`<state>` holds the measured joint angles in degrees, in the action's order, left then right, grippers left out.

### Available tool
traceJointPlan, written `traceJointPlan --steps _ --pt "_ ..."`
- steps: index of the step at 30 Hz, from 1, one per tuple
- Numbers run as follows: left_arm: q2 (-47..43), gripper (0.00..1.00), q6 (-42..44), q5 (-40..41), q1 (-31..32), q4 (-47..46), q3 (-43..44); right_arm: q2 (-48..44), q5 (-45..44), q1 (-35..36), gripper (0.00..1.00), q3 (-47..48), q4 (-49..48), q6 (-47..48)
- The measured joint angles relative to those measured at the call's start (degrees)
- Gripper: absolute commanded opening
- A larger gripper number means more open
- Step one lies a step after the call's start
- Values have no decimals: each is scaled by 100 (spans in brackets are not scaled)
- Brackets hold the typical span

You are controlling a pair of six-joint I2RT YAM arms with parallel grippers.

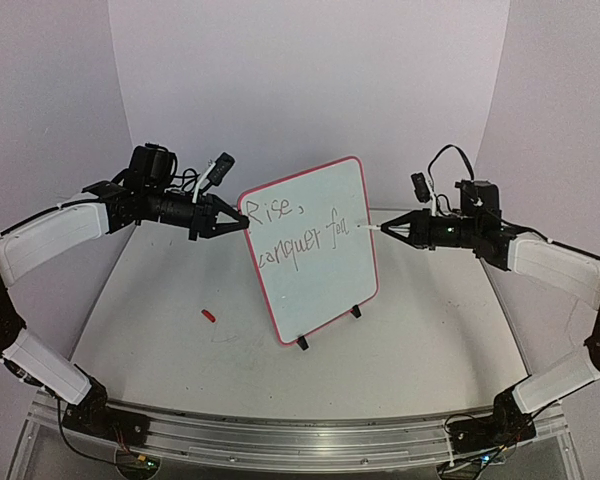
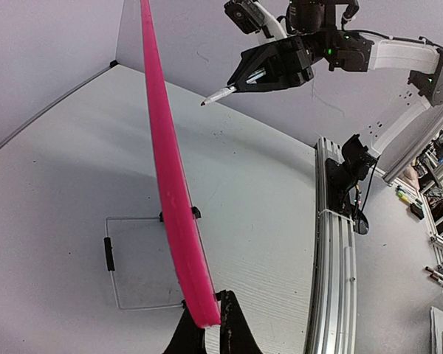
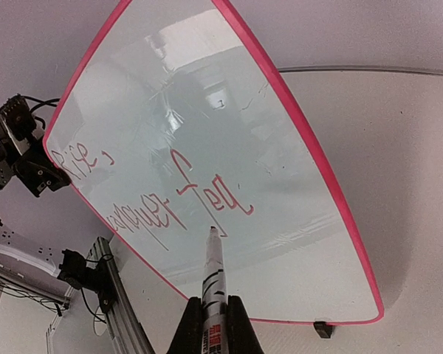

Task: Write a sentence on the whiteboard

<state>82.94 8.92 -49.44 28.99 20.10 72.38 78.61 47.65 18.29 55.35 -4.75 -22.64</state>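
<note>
The whiteboard, white with a red rim, stands upright on small black feet mid-table. The sentence on it reads "Rise," over "conquer fea", with the last letters near the right rim. My left gripper is shut on the board's left edge, which shows as a pink strip between the fingers. My right gripper is shut on a marker. Its tip points at the board just below the last letters. Whether the tip touches the board is unclear.
A small red cap lies on the table, left of the board. A wire stand lies behind the board in the left wrist view. The aluminium rail with the arm bases runs along the near edge. Walls enclose the back and sides.
</note>
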Motion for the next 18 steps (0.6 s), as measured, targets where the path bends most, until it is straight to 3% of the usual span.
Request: traceJointPlan --steps 18 --pt "0 0 5 -3 0 0 0 594 -51 161 0 536 12 32"
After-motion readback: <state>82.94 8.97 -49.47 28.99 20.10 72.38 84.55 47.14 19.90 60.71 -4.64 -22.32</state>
